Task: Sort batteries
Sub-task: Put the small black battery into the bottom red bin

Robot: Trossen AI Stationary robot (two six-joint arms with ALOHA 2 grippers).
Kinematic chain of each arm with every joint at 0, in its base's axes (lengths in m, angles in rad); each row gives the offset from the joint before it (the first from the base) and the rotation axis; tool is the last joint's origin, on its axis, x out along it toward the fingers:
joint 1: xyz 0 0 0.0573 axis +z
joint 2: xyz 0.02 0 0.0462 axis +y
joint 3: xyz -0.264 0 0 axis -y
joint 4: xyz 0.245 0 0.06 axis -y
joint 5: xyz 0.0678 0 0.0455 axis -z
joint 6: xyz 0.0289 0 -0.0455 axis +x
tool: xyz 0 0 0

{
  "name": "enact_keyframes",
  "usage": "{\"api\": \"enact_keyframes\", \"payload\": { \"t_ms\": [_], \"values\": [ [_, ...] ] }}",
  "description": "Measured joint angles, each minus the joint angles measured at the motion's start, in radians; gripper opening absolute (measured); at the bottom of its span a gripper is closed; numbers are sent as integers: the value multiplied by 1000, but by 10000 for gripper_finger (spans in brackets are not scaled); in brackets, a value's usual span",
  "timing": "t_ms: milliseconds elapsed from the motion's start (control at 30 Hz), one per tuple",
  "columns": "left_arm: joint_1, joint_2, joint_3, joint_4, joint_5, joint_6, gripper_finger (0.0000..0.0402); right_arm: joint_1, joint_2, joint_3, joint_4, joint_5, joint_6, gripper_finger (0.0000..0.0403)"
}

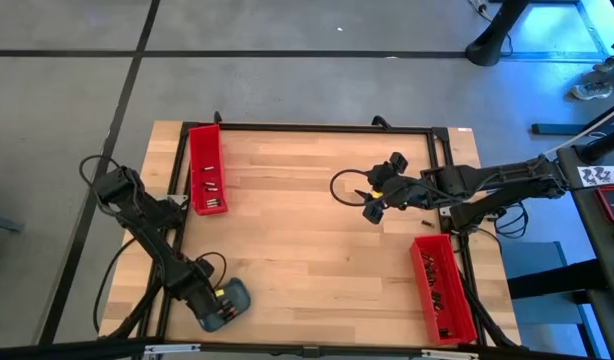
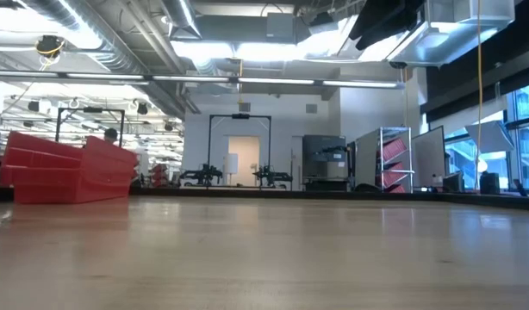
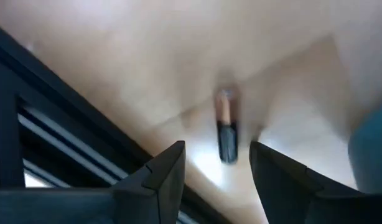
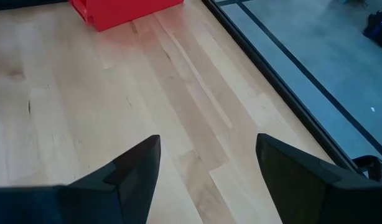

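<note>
One battery (image 3: 226, 127), coppery at one end and dark at the other, lies on the wood just ahead of my left gripper (image 3: 217, 148). The open fingers stand on either side of it and do not touch it. In the high view my left gripper (image 1: 213, 302) is at the table's near left corner, beside the blue-grey tray (image 1: 233, 298). More batteries (image 1: 211, 190) lie in the left red tray (image 1: 205, 150), and others (image 1: 442, 300) in the right red tray (image 1: 427, 255). My right gripper (image 1: 365, 198) hangs open over bare wood, right of the middle, and holds nothing (image 4: 208, 140).
The black table frame (image 3: 66, 124) runs close beside my left gripper. The blue-grey tray's wall (image 3: 371, 155) stands on the gripper's other side. The left red tray (image 2: 66, 168) shows in the low view. Bare wood lies between the two red trays.
</note>
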Motion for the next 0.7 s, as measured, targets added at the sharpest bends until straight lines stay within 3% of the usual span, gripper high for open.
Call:
{"api": "enact_keyframes", "payload": {
  "t_ms": [333,700],
  "values": [
    [1,0,-6,-2,-26,-25,121,0,0,0,1,-4,0,266],
    [0,0,-5,-3,-66,-1,16,0,0,0,2,-5,0,266]
  ]
}}
